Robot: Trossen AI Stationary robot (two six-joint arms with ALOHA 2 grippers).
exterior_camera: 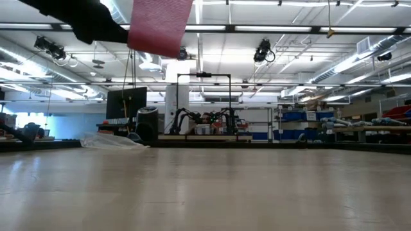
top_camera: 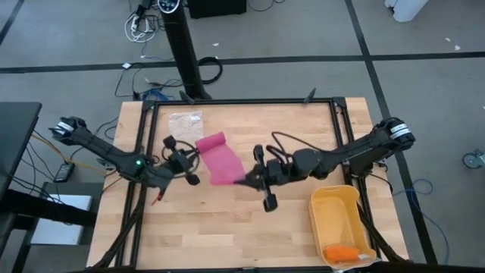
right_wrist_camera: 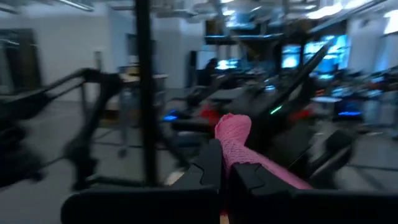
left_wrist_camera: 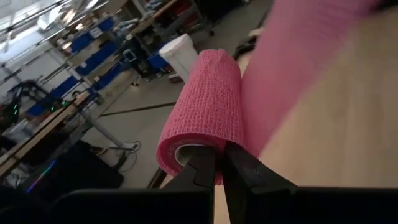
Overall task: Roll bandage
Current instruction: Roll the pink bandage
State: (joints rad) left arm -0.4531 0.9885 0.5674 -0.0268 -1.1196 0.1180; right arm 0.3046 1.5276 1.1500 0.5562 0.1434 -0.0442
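In the left wrist view the left hand (left_wrist_camera: 219,171) is clenched on the rim of the bandage (left_wrist_camera: 208,112), pinching the rolled end where the cardboard-like core shows, with the loose tail running away flat beyond it. In the right wrist view the right hand (right_wrist_camera: 225,171) is clamped on the far end of the same pink strip, its fingers pressed together on the fabric. From above, the bandage (top_camera: 218,158) hangs between the two hands over the middle of the wooden desk (top_camera: 227,235), its rolled end toward the left hand (top_camera: 191,176) and its free end at the right hand (top_camera: 244,180); the low view shows it lifted clear of the surface. The weave looks light, soft and slightly stretchy, probably self-clinging, so it should sag and twist unless kept taut; gripping the roll by its core edge and the tail by its corner seems the sound hold. Farther off lie a clear plastic bag (top_camera: 186,120) and a yellow bin (top_camera: 337,220) holding a small orange object (top_camera: 341,252).
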